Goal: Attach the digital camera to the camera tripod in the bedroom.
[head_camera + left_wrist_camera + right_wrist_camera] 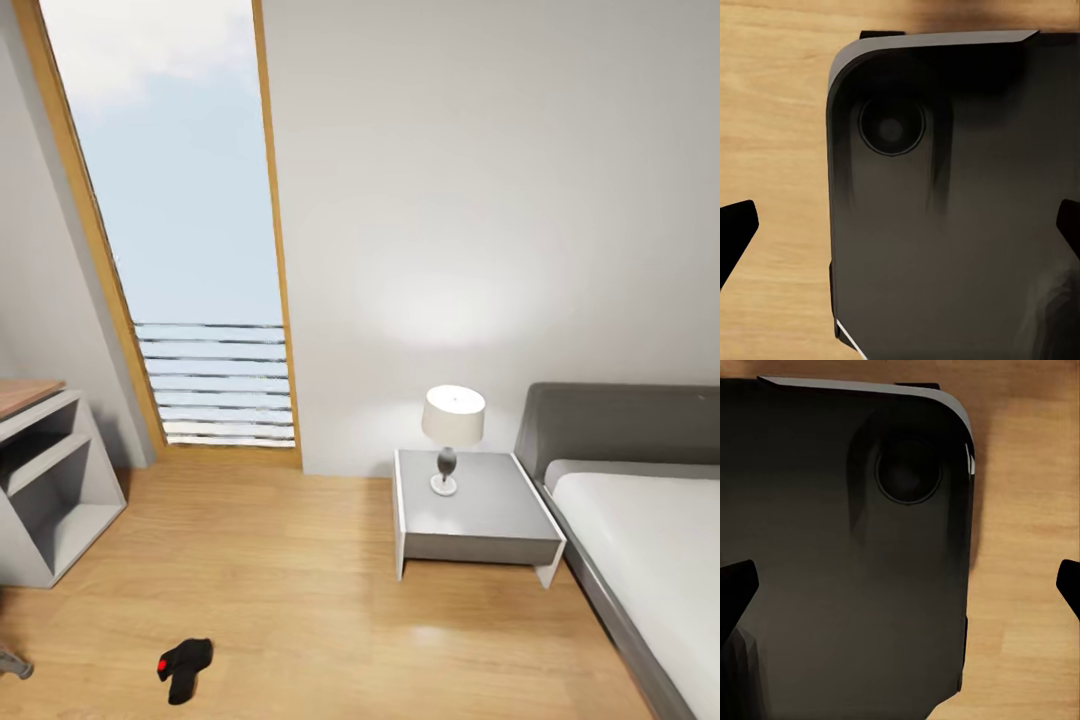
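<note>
The digital camera [185,668], small and black with a red button, lies on the light wood floor [300,590] of the bedroom, low and left in the head view. The camera tripod is out of view. In the left wrist view my left gripper [900,229] hangs open, its dark fingertips [736,231] far apart with nothing between them. In the right wrist view my right gripper [900,585] is open the same way. Both hang over my own dark base [945,225] and the wood floor.
A grey nightstand [475,525] with a white lamp [452,425] stands by the grey bed [640,540] at the right. A wood-topped desk with shelves [45,480] is at the left. A tall window [195,230] is behind. A small grey end [14,662] pokes in at the left edge.
</note>
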### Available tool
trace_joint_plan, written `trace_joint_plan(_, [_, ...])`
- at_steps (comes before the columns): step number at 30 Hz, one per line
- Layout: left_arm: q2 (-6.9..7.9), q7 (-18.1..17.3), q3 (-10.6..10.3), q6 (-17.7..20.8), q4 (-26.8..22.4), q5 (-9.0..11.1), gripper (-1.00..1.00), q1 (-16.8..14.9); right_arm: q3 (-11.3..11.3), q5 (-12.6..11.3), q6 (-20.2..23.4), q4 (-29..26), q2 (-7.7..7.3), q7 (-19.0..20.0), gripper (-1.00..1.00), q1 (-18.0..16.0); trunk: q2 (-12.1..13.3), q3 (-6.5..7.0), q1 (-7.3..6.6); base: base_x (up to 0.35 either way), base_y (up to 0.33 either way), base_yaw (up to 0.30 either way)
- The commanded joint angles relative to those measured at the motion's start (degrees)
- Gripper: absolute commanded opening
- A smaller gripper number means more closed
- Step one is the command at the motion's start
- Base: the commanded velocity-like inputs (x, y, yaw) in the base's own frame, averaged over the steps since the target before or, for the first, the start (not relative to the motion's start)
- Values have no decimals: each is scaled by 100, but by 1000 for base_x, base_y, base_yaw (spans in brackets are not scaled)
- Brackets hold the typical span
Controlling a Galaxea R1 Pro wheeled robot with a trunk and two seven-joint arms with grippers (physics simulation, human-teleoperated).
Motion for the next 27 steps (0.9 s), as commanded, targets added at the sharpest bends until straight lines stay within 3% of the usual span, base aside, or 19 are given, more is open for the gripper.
trace_joint_plan(1, [-1,4,3,-7,-9,8,100,3,4,-2,-16,2,0,-7,100,-1,-2,-4,1,120,0,4])
trace_joint_plan(27, [-1,-3,0,-5,-1,9,100,3,4,-1,-15,1,2,-6,100,-1,-2,-4,1,177,0,1])
